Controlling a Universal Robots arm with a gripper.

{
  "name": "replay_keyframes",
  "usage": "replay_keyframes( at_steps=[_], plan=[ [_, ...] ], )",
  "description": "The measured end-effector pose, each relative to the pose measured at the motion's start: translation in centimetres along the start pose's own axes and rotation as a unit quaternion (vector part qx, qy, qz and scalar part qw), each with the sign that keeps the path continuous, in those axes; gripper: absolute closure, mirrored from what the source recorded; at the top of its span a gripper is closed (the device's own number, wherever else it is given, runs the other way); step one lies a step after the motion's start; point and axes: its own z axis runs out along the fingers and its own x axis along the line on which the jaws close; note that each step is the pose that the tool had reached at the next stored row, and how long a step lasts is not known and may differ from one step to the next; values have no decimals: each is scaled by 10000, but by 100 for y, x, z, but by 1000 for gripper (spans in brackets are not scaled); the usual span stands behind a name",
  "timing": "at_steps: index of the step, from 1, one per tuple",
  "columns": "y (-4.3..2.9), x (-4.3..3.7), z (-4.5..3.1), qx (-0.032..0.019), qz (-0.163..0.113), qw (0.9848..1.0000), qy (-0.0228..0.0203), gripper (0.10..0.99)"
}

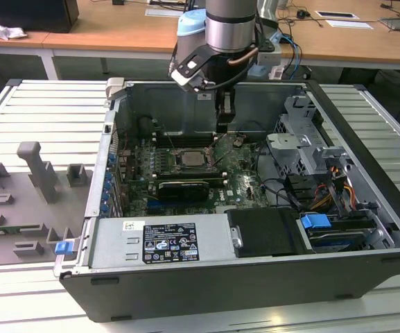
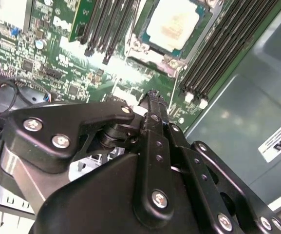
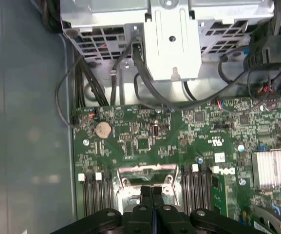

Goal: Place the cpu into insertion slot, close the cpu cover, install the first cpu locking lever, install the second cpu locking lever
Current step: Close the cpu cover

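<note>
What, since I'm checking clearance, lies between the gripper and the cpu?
In the second wrist view, the cpu cover's silver edge and a strip of green motherboard lie between the gripper and the cpu.

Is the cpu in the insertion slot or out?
In: in the second wrist view the cpu lies inside the insertion slot, silver rim around it; in the first wrist view the gripper is shut.

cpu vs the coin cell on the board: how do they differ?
The cpu is square; the coin cell is round. The cpu sits between memory slot banks; the coin cell sits on open board by the cables. Both are pale metal, flat on the motherboard.
</note>
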Motion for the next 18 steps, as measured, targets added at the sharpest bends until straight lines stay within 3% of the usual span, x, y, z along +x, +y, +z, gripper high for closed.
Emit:
replay_keyframes(
  at_steps=[8,14,18],
  plan=[
    [219,18,15,42,-10,10000,-2,980],
    [314,32,33,51,-19,10000,-2,980],
    [352,55,95,57,-62,10000,-3,980]
  ],
)
